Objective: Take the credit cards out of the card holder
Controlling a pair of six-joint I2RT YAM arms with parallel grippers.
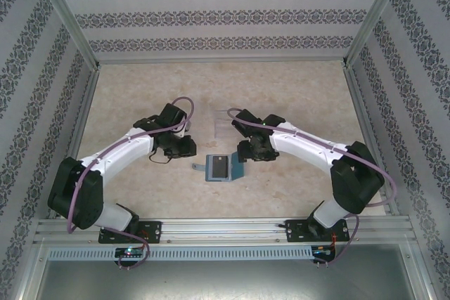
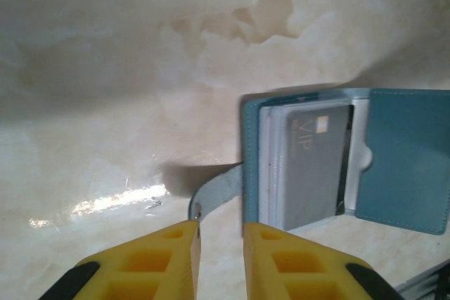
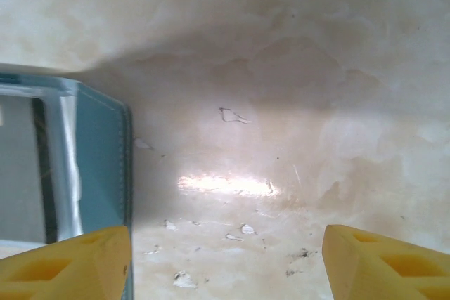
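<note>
Robot lab cell: aluminium frame point(image 1: 65, 15), wallpapered walls point(image 1: 211, 15), marble-look table point(image 1: 295, 89), left arm point(image 1: 116, 154), right arm point(image 1: 309, 147) bolted to rail point(image 1: 225, 228).

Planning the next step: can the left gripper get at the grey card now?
Probably yes: the card holder lies open, the grey card faces up, and nothing stands between it and the left gripper.

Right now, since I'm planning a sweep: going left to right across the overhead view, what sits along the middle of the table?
left gripper → card holder → right gripper
</note>
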